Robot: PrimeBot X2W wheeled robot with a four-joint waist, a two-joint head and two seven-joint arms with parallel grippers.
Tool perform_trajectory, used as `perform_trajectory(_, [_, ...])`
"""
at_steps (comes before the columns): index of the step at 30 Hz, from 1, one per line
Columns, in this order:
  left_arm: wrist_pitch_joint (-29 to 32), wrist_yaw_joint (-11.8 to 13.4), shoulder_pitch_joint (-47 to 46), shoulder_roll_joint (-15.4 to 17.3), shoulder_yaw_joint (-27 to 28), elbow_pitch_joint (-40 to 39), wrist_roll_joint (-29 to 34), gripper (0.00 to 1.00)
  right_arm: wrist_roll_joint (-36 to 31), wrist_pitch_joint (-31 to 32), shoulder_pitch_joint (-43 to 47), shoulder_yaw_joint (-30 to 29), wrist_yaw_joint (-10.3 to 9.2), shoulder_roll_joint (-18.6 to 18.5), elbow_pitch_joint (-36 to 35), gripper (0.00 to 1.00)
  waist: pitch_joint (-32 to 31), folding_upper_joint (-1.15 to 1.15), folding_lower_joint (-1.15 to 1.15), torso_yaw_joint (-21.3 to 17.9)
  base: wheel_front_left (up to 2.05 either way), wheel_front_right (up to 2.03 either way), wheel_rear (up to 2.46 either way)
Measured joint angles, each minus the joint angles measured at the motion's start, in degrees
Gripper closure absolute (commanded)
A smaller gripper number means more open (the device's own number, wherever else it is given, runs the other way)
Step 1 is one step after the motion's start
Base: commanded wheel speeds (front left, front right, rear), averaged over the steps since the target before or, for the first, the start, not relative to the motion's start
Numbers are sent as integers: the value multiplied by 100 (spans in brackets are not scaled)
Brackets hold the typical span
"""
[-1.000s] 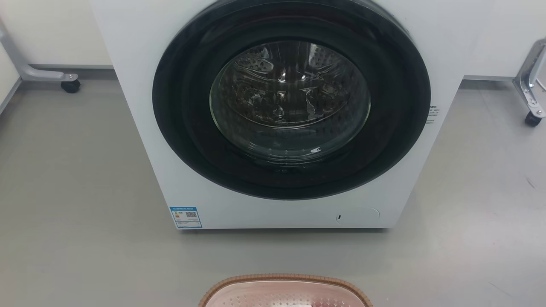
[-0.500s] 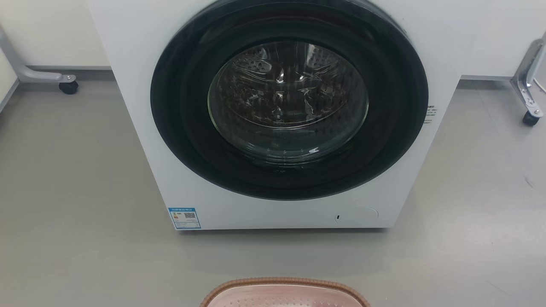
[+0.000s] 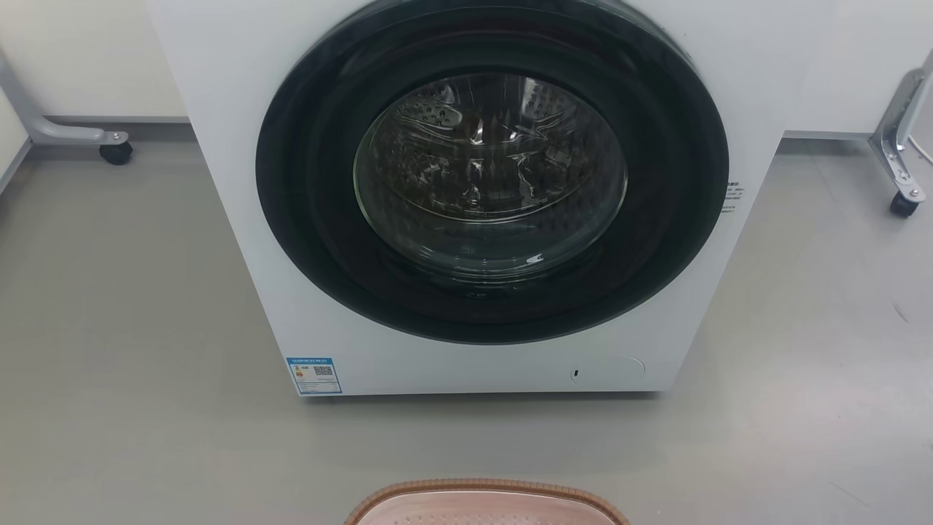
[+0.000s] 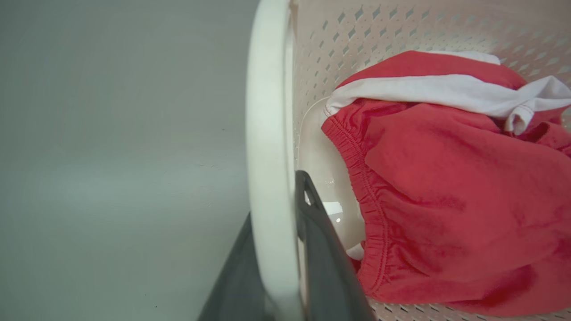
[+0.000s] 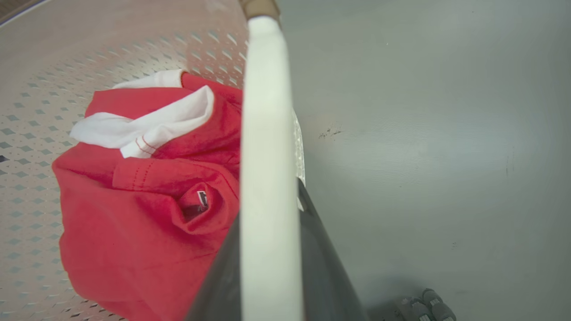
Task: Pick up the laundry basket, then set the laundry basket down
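Observation:
The laundry basket [image 3: 485, 487] shows its brown woven rim at the bottom edge of the head view, in front of the washer. In the left wrist view my left gripper [image 4: 276, 249] is shut on the basket's white handle [image 4: 267, 111], one dark finger on each side of it. My right gripper [image 5: 267, 249] is shut the same way on the other white handle [image 5: 267, 111]. Inside the perforated pink-beige walls [image 4: 379, 35] lies a red and white garment [image 4: 446, 178], also visible as a red heap [image 5: 134, 214] in the right wrist view. Whether the basket touches the floor is unclear.
A white front-loading washer [image 3: 240, 219] with a shut dark round door [image 3: 492, 175] stands close ahead. Grey frame legs on casters stand at the far left [image 3: 116, 152] and far right [image 3: 902, 204]. Grey floor [image 3: 131, 364] lies on both sides. A small grey ribbed part [image 5: 424, 305] sits low beside the basket.
The basket's rim has slid lower in the head view, showing less of it. The whole picture also shifted slightly down and left, so the camera has moved.

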Motion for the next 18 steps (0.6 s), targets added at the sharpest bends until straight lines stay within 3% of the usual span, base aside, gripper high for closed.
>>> perform_trajectory(18, [-7, 40, 46, 4, -108, 5, -67, 100, 222, -92, -4, 232, -15, -2, 49, 100, -7, 0, 0, -16, 0, 0, 0])
